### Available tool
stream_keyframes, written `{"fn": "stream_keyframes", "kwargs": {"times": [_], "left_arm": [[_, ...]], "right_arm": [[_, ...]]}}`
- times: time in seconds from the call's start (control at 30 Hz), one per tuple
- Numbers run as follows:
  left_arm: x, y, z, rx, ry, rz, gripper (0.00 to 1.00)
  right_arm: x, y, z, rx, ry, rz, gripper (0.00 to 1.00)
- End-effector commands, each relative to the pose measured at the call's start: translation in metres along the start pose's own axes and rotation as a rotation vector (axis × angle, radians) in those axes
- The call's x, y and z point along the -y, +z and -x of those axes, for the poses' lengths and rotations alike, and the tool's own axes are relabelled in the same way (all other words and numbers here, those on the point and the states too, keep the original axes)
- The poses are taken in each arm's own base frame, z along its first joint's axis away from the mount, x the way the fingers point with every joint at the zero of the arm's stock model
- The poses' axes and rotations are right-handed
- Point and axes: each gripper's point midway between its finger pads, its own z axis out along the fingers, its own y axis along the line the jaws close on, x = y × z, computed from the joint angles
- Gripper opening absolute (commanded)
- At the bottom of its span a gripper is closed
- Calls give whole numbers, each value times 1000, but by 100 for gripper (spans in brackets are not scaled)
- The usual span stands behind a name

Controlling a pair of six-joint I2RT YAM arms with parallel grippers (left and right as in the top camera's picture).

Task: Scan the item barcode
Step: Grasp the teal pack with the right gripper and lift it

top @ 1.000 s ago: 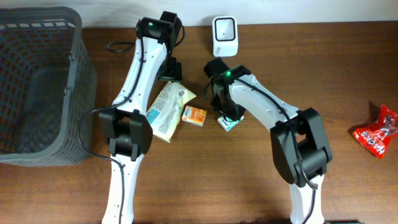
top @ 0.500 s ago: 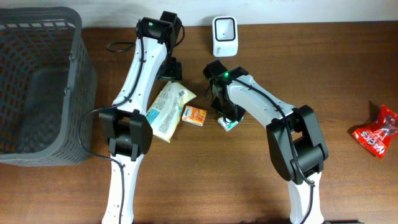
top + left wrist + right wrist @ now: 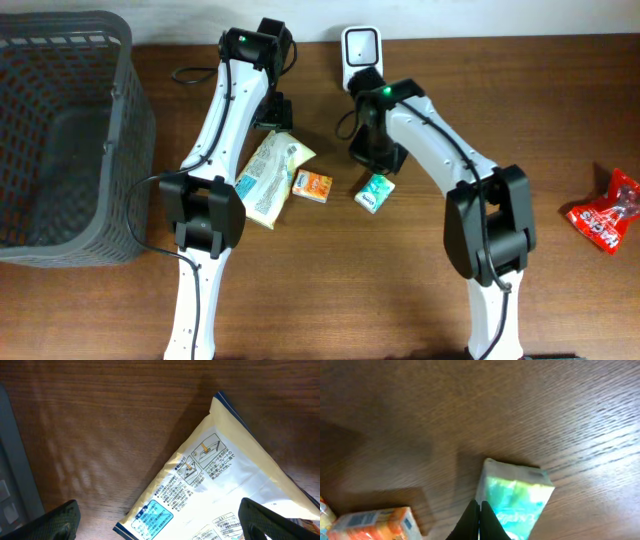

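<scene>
On the worktop (image 3: 560, 120), right of the basket (image 3: 130, 110), the left pincer (image 3: 272, 112) hangs wide open over the cream bag (image 3: 265, 178), while the right pincer (image 3: 480, 510), pinched shut on nothing, hovers between the scanner (image 3: 360, 52) and the green packet (image 3: 374, 193), which lies flat, not yet held for scanning.

Overhead: I read even, bright light, sharp throughout; soft shadows lie close on the table (image 3: 300, 300). Left wrist: crisp print on the pouch (image 3: 215, 485), glare at its lower right. Right wrist: blurred overall, green packet (image 3: 515, 495) smeared, sheen across the wood.
</scene>
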Motion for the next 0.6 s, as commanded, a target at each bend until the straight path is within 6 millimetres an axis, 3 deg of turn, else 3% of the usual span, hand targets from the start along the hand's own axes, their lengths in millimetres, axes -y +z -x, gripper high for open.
{"fn": "stream_keyframes", "kwargs": {"times": [0.0, 0.07, 0.17, 0.23, 0.33, 0.57], "left_arm": [[2, 2, -1, -10, -12, -8, 99], [2, 2, -1, -9, -12, -9, 99], [2, 2, -1, -9, -12, -9, 99], [2, 2, -1, -10, -12, -8, 99], [1, 2, -3, -16, -11, -6, 99], [1, 2, -4, -19, -10, -5, 99]], "right_arm": [[10, 1, -3, -60, -31, -10, 23], [12, 1, -8, -74, -39, -26, 49], [3, 1, -19, -59, -82, -40, 51], [3, 2, -21, -17, -79, -80, 62], [1, 4, -26, 15, -30, -111, 63], [4, 14, -30, 72, 25, -157, 52]]}}
